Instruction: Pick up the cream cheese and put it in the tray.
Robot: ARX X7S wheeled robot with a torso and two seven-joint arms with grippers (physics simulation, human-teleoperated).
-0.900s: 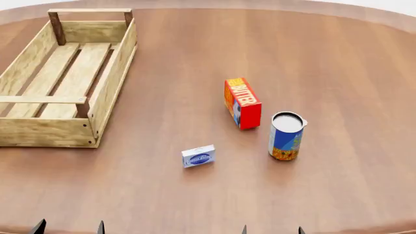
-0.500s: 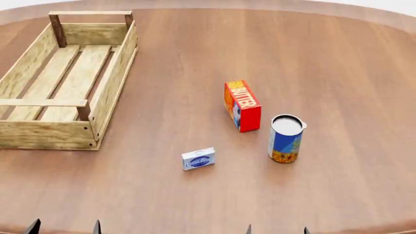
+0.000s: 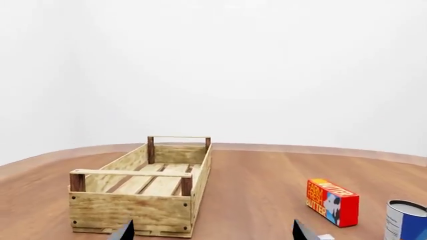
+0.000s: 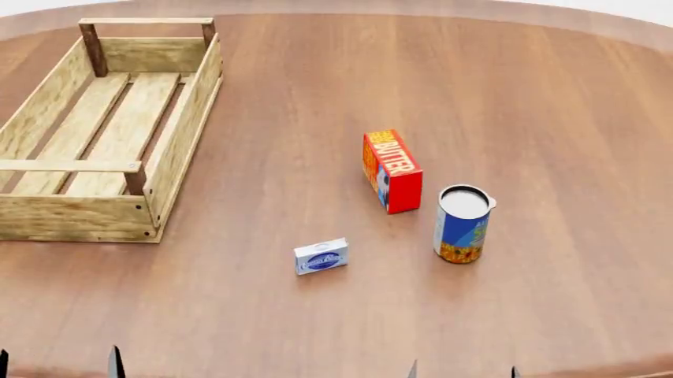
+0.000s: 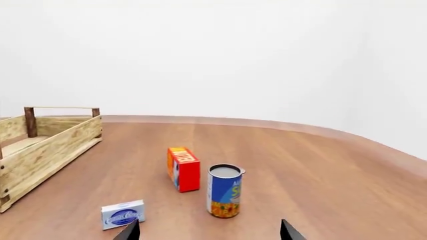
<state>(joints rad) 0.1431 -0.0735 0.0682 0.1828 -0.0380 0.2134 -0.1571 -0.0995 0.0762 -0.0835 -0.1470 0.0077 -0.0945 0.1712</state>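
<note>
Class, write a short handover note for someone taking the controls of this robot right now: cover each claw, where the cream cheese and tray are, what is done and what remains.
Left claw: open, empty, only its fingertips show at the near table edge.
Right claw: open, empty, likewise at the near edge.
Cream cheese: standing on its long edge on the table, untouched, roughly between the two claws and nearer the right one.
Tray: far left, nothing visible inside.
Butter box and can stand beyond and right of the cream cheese, apart from it.
Done: nothing yet.
Left: reach the cream cheese, grasp it, carry it left, set it in the tray.

1 cream cheese point(image 4: 321, 257) | 1 tray point(image 4: 179, 150) | 1 butter box point(image 4: 392, 170) | 1 can point(image 4: 462, 224) | 1 table point(image 4: 526, 110)
</note>
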